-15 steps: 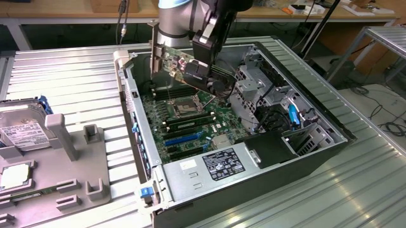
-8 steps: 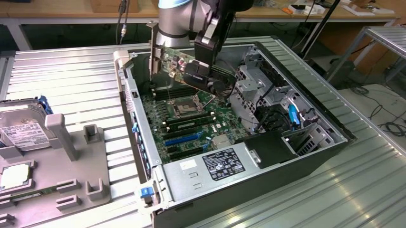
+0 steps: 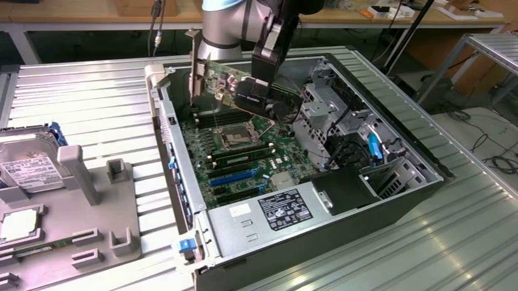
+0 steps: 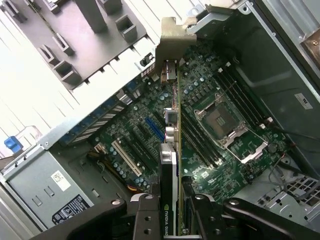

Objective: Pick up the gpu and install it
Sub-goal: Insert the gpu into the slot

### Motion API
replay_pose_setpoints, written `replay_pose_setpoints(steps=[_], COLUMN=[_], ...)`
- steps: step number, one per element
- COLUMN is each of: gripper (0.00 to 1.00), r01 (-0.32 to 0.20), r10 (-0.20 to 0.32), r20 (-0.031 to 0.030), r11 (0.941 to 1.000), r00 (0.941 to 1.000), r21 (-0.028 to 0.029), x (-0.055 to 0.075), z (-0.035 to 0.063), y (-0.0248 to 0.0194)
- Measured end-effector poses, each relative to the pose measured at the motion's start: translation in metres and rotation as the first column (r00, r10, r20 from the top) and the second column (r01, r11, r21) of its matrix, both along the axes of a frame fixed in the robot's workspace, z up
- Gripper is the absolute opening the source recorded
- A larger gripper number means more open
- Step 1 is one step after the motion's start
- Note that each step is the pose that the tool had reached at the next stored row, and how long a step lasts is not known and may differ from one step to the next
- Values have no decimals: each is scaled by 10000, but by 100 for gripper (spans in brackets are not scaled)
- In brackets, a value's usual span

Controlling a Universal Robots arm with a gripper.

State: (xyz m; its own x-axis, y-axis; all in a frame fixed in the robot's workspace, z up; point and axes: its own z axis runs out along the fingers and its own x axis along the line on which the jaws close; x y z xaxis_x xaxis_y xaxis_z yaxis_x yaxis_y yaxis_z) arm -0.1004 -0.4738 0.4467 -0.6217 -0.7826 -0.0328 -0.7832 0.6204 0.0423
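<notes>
The gpu [image 3: 222, 71] hangs tilted, clamped in the gripper's [image 3: 265, 74] jaws, above the motherboard [image 3: 271, 151] inside the open case [image 3: 167, 124].

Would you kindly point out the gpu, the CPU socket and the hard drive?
gpu [image 3: 217, 71]: exterior view, on its green board.
CPU socket [image 3: 240, 137]: exterior view, on its middle.
hard drive [image 3: 28, 171]: exterior view, on its white label.

The gpu [image 4: 171, 150] bears the brand NVIDIA.
</notes>
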Motion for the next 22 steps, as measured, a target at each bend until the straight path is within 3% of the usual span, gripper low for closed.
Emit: replay_pose_setpoints(steps=[14,22], gripper=[27,27], r01=[-1012,-1595], r10=[1012,1595], r20=[0,0], r11=[9949,9872], r00=[9949,9872], r21=[0,0], x=[27,44], z=[0,0], y=[0,0])
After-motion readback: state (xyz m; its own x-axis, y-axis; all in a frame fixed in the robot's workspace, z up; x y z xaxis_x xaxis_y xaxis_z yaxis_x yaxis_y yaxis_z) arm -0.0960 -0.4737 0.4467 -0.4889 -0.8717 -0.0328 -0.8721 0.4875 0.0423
